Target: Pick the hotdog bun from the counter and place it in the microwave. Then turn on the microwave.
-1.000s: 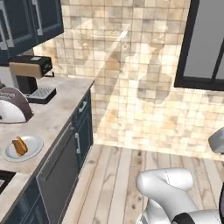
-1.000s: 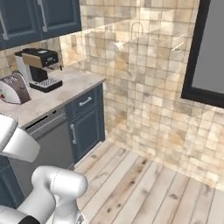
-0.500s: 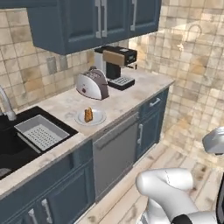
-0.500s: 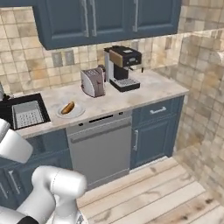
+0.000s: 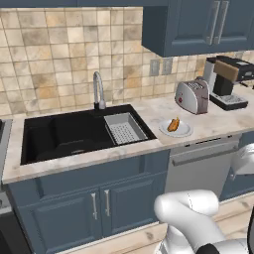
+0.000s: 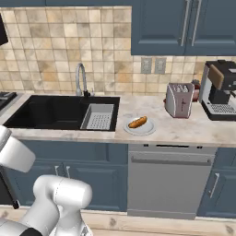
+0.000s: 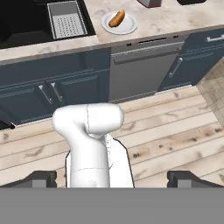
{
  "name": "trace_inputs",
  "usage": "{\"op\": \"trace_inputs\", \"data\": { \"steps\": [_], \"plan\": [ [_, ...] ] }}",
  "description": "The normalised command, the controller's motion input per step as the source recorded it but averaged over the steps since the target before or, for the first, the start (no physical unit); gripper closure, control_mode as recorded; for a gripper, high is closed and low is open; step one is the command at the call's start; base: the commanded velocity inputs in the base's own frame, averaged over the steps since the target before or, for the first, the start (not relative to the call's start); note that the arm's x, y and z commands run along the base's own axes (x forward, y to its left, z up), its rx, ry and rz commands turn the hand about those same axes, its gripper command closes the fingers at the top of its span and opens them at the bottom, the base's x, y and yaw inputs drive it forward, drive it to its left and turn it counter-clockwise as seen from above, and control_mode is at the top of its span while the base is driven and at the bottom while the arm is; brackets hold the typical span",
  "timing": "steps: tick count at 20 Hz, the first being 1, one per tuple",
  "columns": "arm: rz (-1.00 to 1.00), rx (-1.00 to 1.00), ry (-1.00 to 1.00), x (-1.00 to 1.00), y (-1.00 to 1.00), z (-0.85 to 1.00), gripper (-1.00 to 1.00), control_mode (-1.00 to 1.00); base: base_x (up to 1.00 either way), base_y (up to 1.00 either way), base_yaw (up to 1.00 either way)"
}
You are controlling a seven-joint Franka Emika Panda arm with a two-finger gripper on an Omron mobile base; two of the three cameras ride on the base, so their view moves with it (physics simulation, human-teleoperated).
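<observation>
The hotdog bun (image 5: 173, 124) (image 6: 138, 122) (image 7: 117, 19) is a small golden-brown roll lying on a round white plate (image 5: 185, 132) (image 6: 149, 130) (image 7: 129, 29). The plate rests on the light marbled counter (image 5: 213, 121) (image 6: 184, 129) (image 7: 162, 19), just right of the sink. My gripper (image 7: 112, 179) hangs far back from the counter, above the wooden floor. Its fingertips (image 7: 41, 178) stand wide apart, open, with nothing between them. The microwave is out of view.
A black sink (image 5: 69, 134) (image 6: 55, 110) holds a grey drainer basket (image 5: 124, 128) below a faucet (image 5: 98, 89). A silver toaster (image 5: 192, 96) (image 6: 179, 100) and a coffee machine (image 5: 228, 82) (image 6: 221, 90) stand right of the plate. A dishwasher front (image 6: 168, 179) sits under it.
The whole picture has shifted, so the camera has moved with the base. The sink has come into view and the plate with the bun now sits near mid-frame. The gripper stays open.
</observation>
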Motion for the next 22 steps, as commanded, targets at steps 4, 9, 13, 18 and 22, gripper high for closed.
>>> {"op": "trace_inputs", "data": {
  "steps": [4, 9, 13, 18, 22],
  "plan": [
    [0.0, 0.0, 0.0, 0.0, 0.0, 0.0, -1.0, 1.0, 0.53, -0.1, 0.64],
    [0.0, 0.0, 0.0, 0.0, 0.0, 0.0, -1.0, 1.0, 0.54, -0.35, 0.24],
    [0.0, 0.0, 0.0, 0.0, 0.0, 0.0, -1.0, 1.0, 0.46, -0.52, 0.01],
    [0.0, 0.0, 0.0, 0.0, 0.0, 0.0, -1.0, 1.0, 0.33, -0.44, 0.0],
    [0.0, 0.0, 0.0, 0.0, 0.0, 0.0, -1.0, 1.0, 0.4, -0.3, 0.0]
  ]
}}
